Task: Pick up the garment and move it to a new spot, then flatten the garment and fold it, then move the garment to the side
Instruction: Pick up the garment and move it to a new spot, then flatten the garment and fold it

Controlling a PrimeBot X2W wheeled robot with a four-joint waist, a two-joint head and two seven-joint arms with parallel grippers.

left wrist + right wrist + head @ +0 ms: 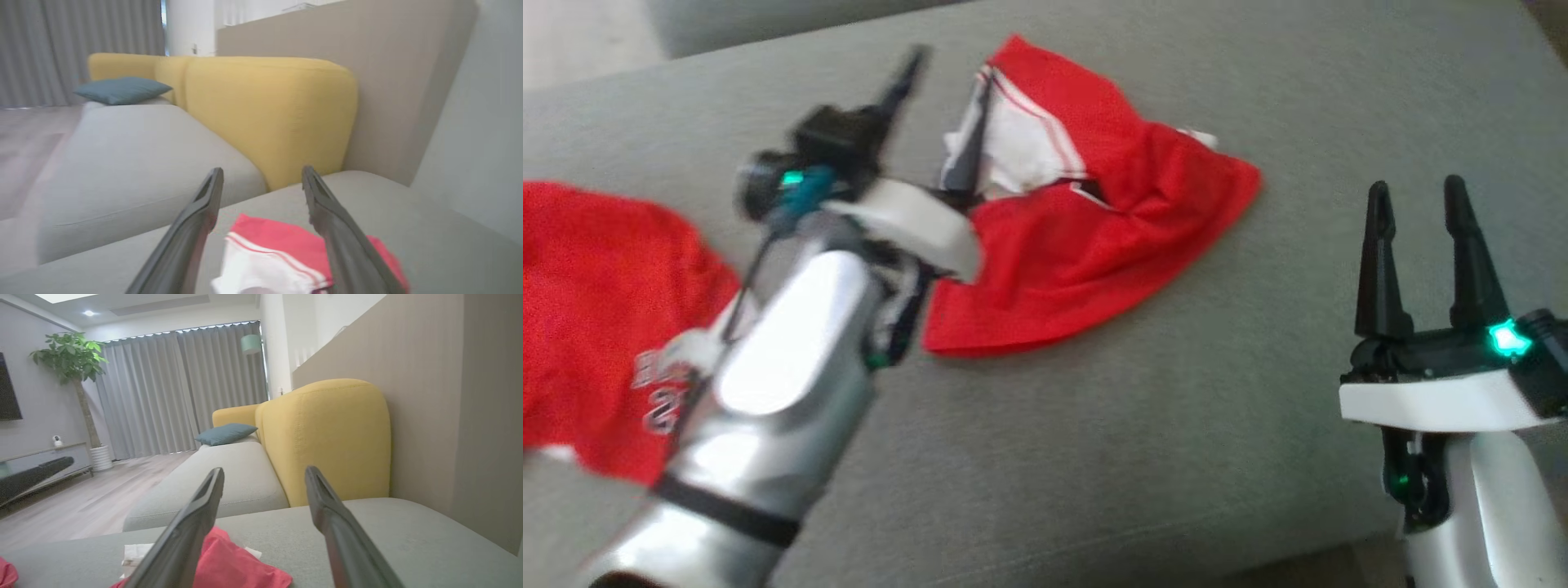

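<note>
And the count came in: two red garments, one crumpled garment (1094, 245) with white trim in the middle, and a second garment (596, 302) with lettering at the left edge. Two grippers were up, the left gripper (261, 173) and the right gripper (1416, 192), two dark fingers (1380, 269) apiece, four in all. Grey seat cushions, two: the near seat cushion (408, 535) and the far seat cushion (233, 473). Yellow back cushions, two in the right wrist view, the big back cushion (327, 437) and the farther back cushion (235, 415). One teal pillow (226, 433). One potted plant (69, 359).
</note>
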